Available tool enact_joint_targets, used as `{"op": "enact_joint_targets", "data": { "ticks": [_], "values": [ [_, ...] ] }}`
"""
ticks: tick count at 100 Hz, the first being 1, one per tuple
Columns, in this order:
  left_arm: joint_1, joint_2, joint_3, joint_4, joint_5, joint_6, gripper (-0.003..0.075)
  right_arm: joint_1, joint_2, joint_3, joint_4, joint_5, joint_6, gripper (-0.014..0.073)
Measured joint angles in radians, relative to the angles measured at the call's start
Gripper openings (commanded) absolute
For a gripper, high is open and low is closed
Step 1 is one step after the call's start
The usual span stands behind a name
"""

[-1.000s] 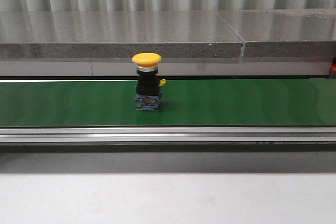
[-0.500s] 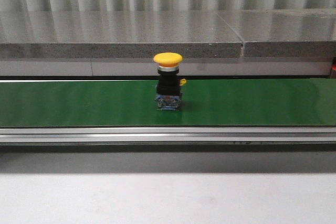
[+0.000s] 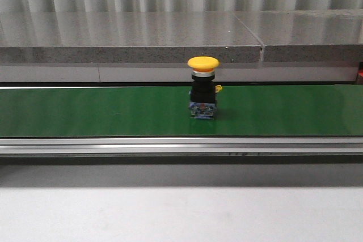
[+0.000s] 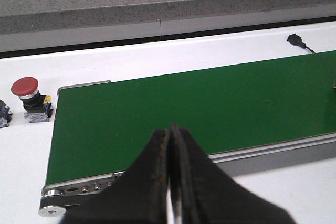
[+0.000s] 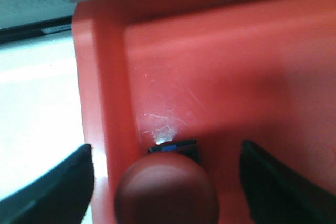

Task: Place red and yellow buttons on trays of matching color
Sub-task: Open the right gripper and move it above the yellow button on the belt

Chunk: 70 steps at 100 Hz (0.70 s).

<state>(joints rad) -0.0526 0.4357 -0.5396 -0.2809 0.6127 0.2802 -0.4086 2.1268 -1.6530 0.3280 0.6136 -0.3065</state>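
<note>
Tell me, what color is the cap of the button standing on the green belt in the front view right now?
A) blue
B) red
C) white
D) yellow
D: the yellow button stands upright on the green belt, its cap plainly yellow above a silver collar and black body.

A green conveyor belt runs left to right across the middle of the front view, edged by a silver metal rail below it. A grey speckled stone ledge spans the upper frame. A white tabletop fills the bottom. A black cable plug lies at upper right of the left wrist view.
</note>
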Motion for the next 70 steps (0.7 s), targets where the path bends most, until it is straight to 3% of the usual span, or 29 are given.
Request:
{"op": "enact_joint_targets", "data": {
  "ticks": [46, 70],
  "values": [
    [0.000, 0.000, 0.000, 0.000, 0.000, 0.000, -0.0020, 0.002, -0.234, 0.012, 0.046, 0.140, -0.004, 0.0636],
    [0.000, 0.000, 0.000, 0.000, 0.000, 0.002, -0.0020, 0.029, -0.479, 0.200, 0.052, 0.170, -0.032, 0.0636]
  ]
}}
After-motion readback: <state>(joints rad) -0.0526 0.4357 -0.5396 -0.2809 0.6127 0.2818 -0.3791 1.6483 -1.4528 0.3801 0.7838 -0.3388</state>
